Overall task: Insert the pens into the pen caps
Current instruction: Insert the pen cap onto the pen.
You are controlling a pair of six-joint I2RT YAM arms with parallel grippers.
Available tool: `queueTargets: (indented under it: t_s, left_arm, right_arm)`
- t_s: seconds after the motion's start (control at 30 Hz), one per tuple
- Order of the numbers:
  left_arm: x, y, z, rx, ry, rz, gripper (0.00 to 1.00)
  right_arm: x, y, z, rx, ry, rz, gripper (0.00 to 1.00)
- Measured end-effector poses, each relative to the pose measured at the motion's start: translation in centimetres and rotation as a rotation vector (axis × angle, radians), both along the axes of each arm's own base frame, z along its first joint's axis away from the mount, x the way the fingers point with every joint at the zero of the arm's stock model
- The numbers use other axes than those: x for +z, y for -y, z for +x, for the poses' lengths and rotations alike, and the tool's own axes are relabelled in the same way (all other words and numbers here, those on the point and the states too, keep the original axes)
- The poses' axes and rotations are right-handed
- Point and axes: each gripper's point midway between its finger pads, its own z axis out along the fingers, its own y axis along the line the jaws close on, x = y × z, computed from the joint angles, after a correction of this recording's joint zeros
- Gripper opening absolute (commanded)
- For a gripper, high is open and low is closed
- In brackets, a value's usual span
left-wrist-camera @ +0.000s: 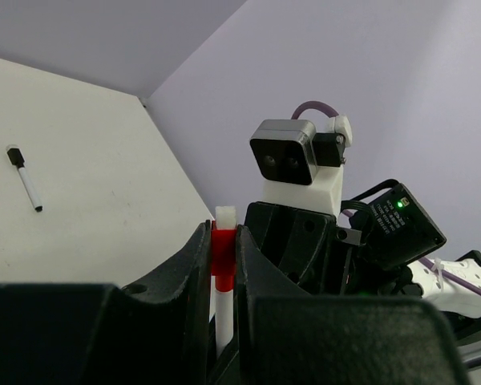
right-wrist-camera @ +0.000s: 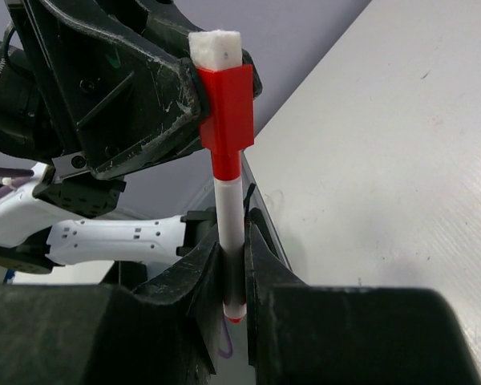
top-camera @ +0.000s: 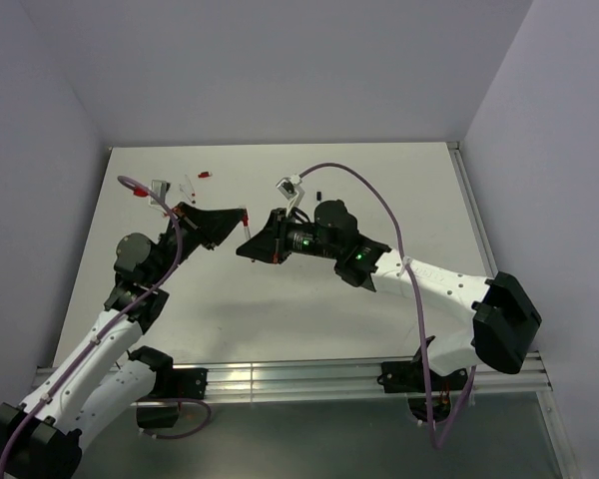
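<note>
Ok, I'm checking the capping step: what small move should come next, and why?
Probably open the left claw and let go of the cap. The pen appears pushed into it, no gap showing, and the right claw grips the pen lower down, so it should hold the capped pen alone.

Pens and caps on view
Four pens can be counted: two uncapped pens at the back left, one pen (right-wrist-camera: 229, 210) wearing a red cap (right-wrist-camera: 224, 108), and a black-capped pen (left-wrist-camera: 26, 180) beyond it; one loose red cap (top-camera: 205, 175) lies beyond-left of it.
</note>
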Motion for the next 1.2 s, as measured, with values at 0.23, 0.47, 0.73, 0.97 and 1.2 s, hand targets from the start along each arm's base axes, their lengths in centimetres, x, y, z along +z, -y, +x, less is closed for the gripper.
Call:
queueTargets:
  t_s: [0.23, 0.47, 0.73, 0.97, 1.2]
  left_arm:
    - [-0.2, 0.4, 0.0, 0.027, -0.003, -0.009, 0.0]
    - [0.2, 0.9, 0.1, 0.067, 0.003, -0.034, 0.0]
    - [0.4, 1.9, 0.3, 0.109, 0.004, -0.058, 0.0]
    - [0.2, 2.6, -0.2, 0.103, -0.006, -0.058, 0.0]
    - [-1.1, 5.5, -5.2, -0.126, -0.04, 0.005, 0.0]
  right_arm:
    - [-0.1, 0.5, 0.1, 0.029, -0.015, -0.028, 0.0]
    - [0.3, 1.0, 0.3, 0.067, -0.024, -0.029, 0.0]
    - [0.7, 1.5, 0.6, 0.087, -0.041, -0.054, 0.0]
    - [1.1, 1.9, 1.1, 0.082, -0.035, -0.069, 0.0]
    - [3.2, 4.2, 8.7, -0.169, 0.035, -0.034, 0.0]
